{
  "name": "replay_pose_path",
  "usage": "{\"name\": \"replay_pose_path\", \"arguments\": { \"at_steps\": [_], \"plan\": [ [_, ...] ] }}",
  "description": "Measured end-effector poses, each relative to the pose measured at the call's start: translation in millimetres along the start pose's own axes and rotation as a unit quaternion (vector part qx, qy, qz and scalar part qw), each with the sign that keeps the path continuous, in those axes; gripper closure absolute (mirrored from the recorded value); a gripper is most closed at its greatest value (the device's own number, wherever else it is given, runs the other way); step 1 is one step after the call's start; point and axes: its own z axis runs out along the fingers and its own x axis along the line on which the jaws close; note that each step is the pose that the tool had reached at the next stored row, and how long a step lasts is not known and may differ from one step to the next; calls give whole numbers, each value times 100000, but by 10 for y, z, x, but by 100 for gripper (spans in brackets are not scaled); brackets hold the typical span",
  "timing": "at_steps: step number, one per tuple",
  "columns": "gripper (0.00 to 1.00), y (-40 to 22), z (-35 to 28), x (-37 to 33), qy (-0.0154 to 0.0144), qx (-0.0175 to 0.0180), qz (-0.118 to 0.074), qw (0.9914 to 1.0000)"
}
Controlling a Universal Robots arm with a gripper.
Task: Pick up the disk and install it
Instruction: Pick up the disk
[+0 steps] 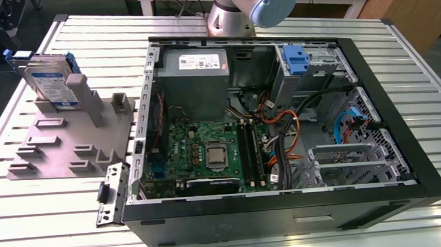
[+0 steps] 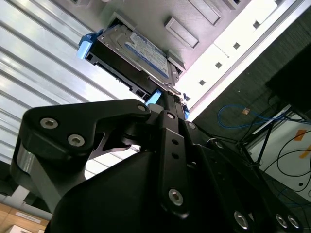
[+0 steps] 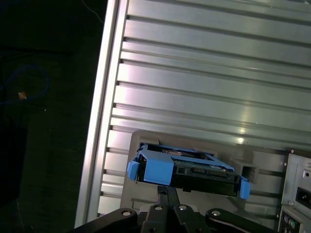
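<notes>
A slatted aluminium tabletop [image 1: 75,233] carries everything, and in the exterior view an open black computer case [image 1: 285,210] lies on its side across the middle and the 3 o'clock half. The robot arm [image 1: 263,5] rises at 12 o'clock, just behind the case's far wall. At 9 o'clock from the case, just beside it, lies a grey fixture plate [image 1: 63,148] with raised blocks and posts. Inside the case a grey power supply [image 1: 195,79] sits at 11 o'clock, with the green motherboard [image 1: 206,141] below it toward 7 o'clock. The disk [image 1: 48,81] stands upright on its edge in the fixture plate's far corner, at 10 o'clock in the exterior view, its white-and-blue label facing the camera and blue rails framing it. The disk also shows in the second wrist view [image 2: 141,51] and the first wrist view [image 3: 194,170], seated in the plate. In both wrist views the gripper [image 3: 166,190] [image 2: 174,97] points toward the disk, its fingers clenched together on nothing. A small blue latch piece [image 1: 296,60] sits in the drive bay at 1 o'clock in the case.
</notes>
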Motion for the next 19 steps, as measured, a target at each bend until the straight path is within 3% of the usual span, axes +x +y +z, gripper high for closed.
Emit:
{"name": "replay_pose_path", "arguments": {
  "at_steps": [19],
  "plan": [
    [89, 0, 0, 0, 5, -9, -688, 99998]
  ]
}}
